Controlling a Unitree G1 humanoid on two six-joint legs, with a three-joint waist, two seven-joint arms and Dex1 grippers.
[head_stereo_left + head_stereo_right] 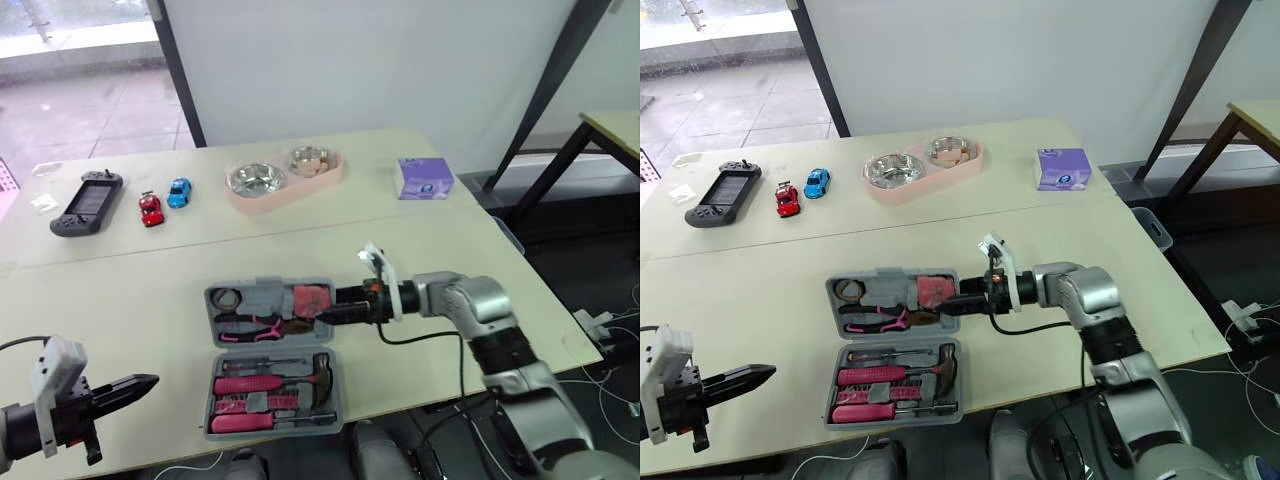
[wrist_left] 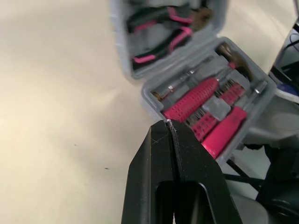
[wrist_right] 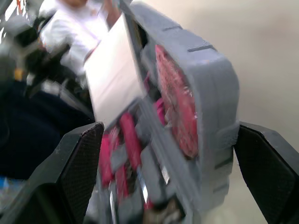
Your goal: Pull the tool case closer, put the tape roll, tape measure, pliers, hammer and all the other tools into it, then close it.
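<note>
Your right hand (image 1: 322, 315) is spread wide around the far half of the tool case (image 1: 268, 287), probably to fold it shut, while your left hand (image 1: 150, 382) hangs closed.

left arm (image 1: 45, 408): low, jaws pressed together | right arm (image 1: 470, 300): outstretched, jaws spread
</note>
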